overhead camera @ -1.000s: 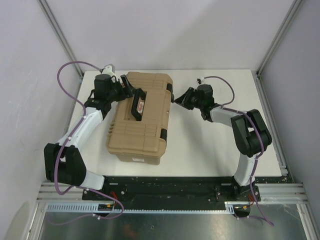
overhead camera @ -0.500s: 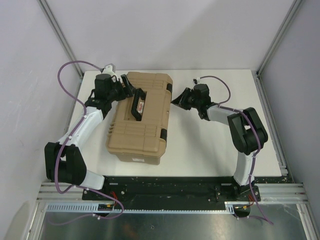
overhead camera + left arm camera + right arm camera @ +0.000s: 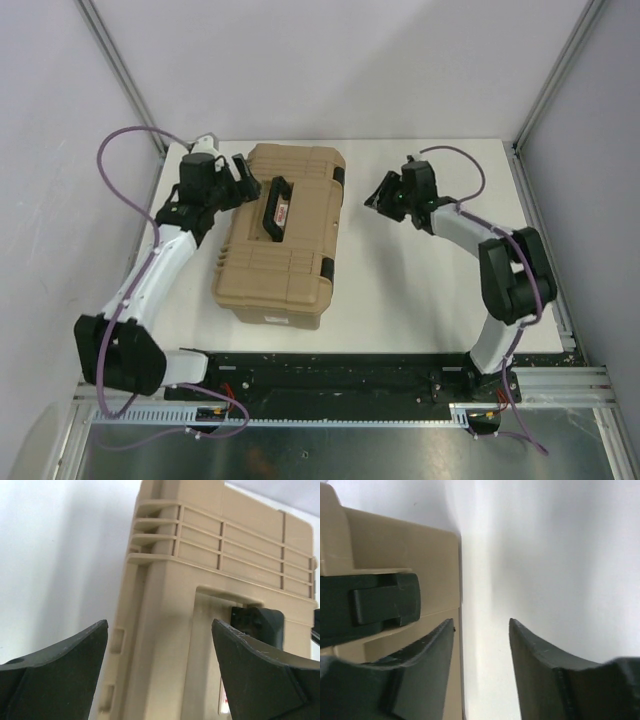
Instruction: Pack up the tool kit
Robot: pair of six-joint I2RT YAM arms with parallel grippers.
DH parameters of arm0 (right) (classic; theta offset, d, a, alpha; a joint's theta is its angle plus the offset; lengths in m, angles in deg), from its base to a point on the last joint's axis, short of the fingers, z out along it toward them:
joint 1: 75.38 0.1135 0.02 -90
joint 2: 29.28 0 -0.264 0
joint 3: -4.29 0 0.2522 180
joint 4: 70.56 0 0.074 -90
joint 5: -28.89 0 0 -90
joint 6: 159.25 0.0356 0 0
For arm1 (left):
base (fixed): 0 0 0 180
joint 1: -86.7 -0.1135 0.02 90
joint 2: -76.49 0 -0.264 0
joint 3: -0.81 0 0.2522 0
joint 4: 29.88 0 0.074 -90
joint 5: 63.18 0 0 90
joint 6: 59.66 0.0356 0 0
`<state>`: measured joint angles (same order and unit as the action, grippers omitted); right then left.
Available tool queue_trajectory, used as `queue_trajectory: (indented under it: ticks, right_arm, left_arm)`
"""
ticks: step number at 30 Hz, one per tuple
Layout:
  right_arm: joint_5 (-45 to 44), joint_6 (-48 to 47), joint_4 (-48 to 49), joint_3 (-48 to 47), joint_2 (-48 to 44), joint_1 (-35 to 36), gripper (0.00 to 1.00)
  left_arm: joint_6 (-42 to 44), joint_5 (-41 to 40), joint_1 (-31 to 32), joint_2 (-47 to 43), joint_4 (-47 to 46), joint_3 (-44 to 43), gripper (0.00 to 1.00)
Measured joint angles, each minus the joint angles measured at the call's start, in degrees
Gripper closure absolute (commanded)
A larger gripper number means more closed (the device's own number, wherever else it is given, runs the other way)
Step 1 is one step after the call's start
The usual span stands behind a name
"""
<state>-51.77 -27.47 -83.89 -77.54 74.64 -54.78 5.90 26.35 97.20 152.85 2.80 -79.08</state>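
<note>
A tan plastic tool case lies shut on the white table, with a black carry handle on its lid and black latches on its right side. My left gripper is open and empty at the case's far left corner; the case fills the left wrist view between the fingers. My right gripper is open and empty, a little to the right of the case. In the right wrist view a black latch and the case wall show at left.
The white table stretches to the right of and in front of the case. Grey walls and metal frame posts close in the back and sides. A purple cable loops off the left arm.
My left gripper has drawn back from the carry handle toward the case's far left corner. My right gripper has pulled away from the case's right side, further right.
</note>
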Motion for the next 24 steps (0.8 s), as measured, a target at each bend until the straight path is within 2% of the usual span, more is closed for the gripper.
queue_trajectory:
  ticks: [4,7,9,11,16,24]
  right_arm:
    - [-5.44,-2.75,-6.56,0.00,-7.08,-1.46,0.30]
    - [-10.01,-4.44,-11.61,0.04,-13.29,-2.69,0.22]
    - [-12.81,-4.96,-14.69,0.26,-17.40,-3.58,0.09]
    - [-16.06,-5.14,-18.03,0.79,-21.66,-4.50,0.03]
    - [-25.44,-3.96,-25.73,3.06,-30.69,-6.71,0.01]
    - [-39.17,-0.87,-36.54,9.25,-41.75,-10.05,0.01]
  left_arm:
    - [0.07,-2.12,-0.76,-6.43,2.60,0.00,0.02]
    - [0.17,-3.43,-1.07,-12.24,3.96,0.04,0.01]
    - [0.57,-4.15,-1.18,-15.85,4.61,0.31,0.01]
    - [1.01,-5.09,-1.18,-19.71,5.22,1.29,0.01]
    - [1.97,-8.59,-1.36,-26.47,7.63,6.19,0.00]
    - [4.00,-14.38,-1.55,-30.80,14.86,10.49,0.01]
